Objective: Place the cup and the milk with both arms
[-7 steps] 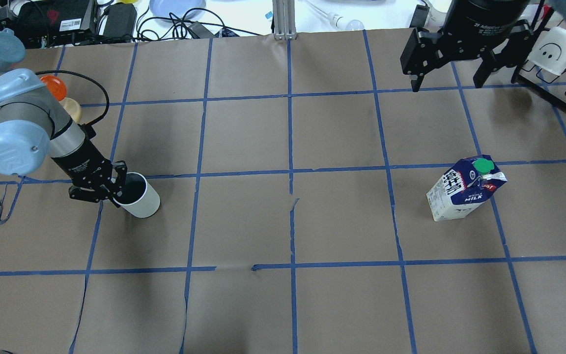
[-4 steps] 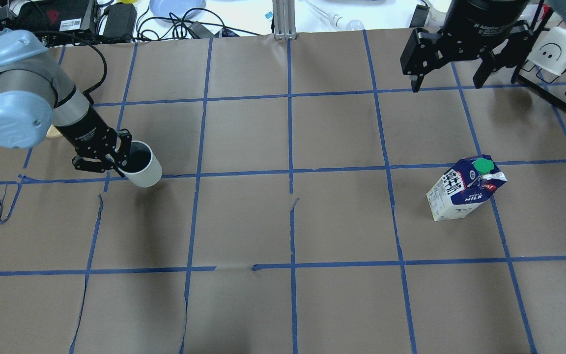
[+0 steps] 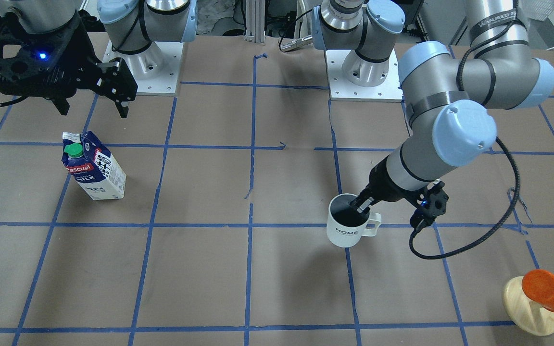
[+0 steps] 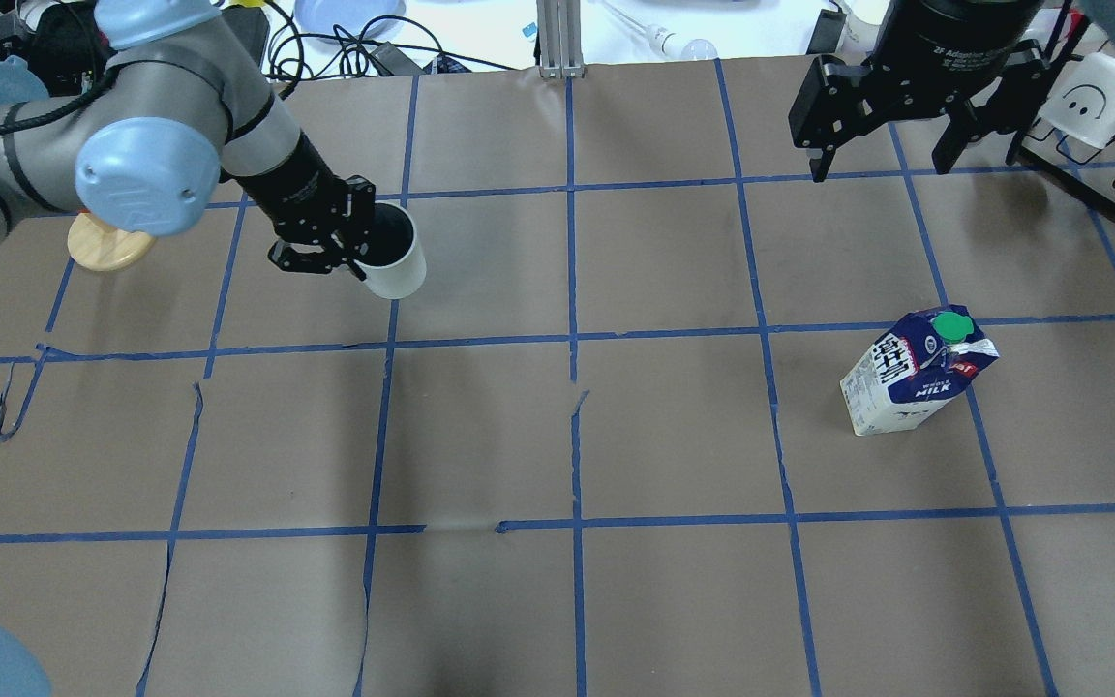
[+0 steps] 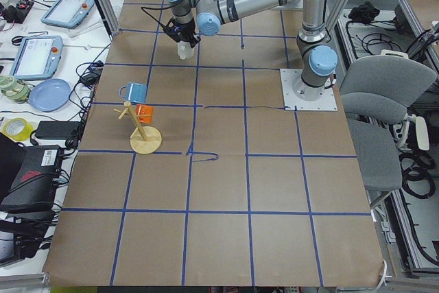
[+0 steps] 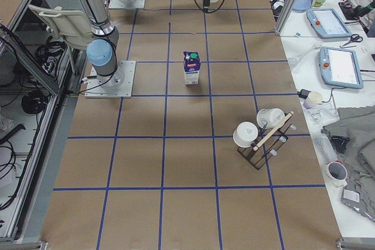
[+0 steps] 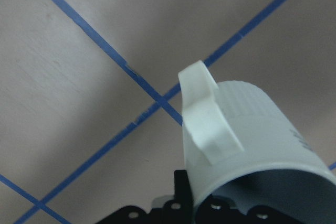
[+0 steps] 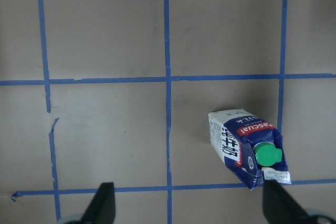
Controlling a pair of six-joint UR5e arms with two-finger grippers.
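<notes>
Left of centre over the worktop, the left fingers pinched the wall of the cup, one inside its dark hollow and one outside beside the handle. Right of centre and nearer, the milk stood upright. At the far right, the right fingers hung spread wide and empty, well apart from the milk.

"home" on cup, "pascual", "milk" on carton
</notes>
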